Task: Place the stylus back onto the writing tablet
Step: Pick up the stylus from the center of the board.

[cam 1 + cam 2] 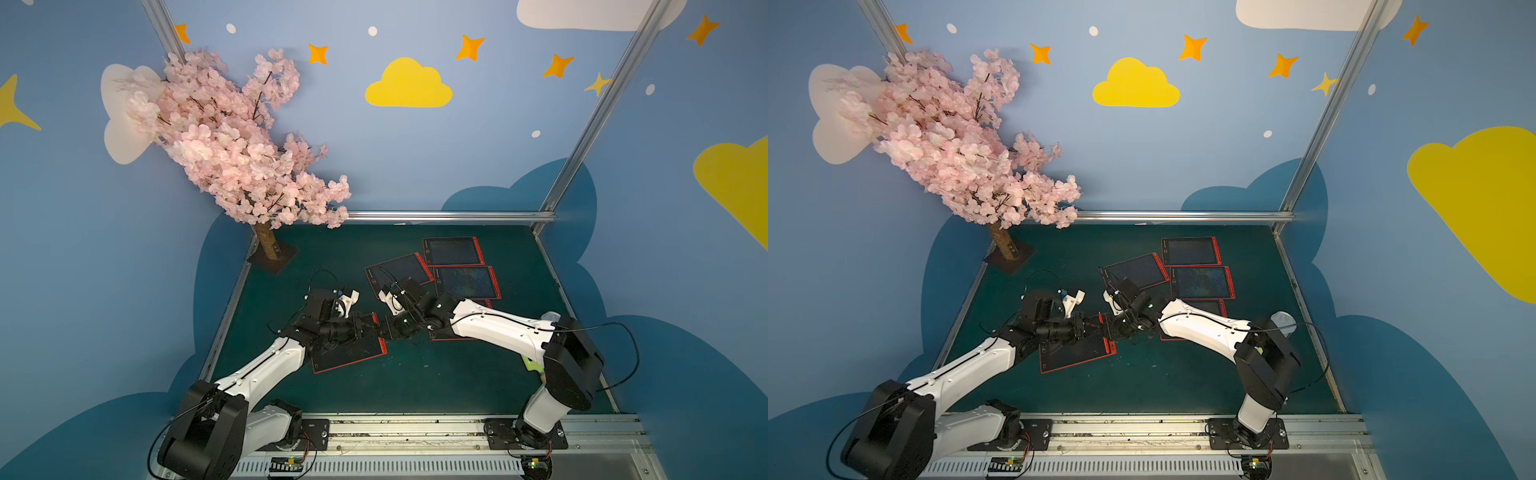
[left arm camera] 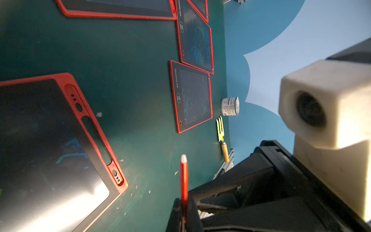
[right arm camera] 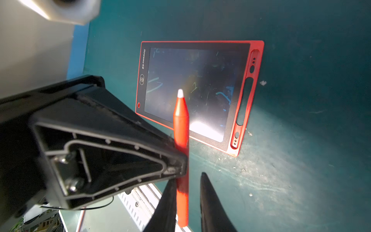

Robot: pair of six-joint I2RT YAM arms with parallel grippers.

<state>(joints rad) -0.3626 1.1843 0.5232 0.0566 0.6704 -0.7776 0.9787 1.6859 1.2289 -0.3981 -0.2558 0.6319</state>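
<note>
Handover of the stylus (image 3: 181, 124) is in hand: the left tool (image 2: 183, 209) grips it tightly in the air above the desk (image 3: 301, 160), tip toward the tablet (image 3: 192, 86). The right tool (image 3: 187, 178) stands around its back end with jaws open, not touching it on one side. Next, I think, the right must close firmly before the left lets go, then bring the stylus to the empty slot (image 3: 246, 100) on the tablet's edge.

Left gripper (image 2: 184, 200) (clamped), right gripper (image 3: 187, 177) ajar

Lab cell: aluminium frame (image 1: 449, 216), cloud-painted walls (image 1: 408, 85).
</note>
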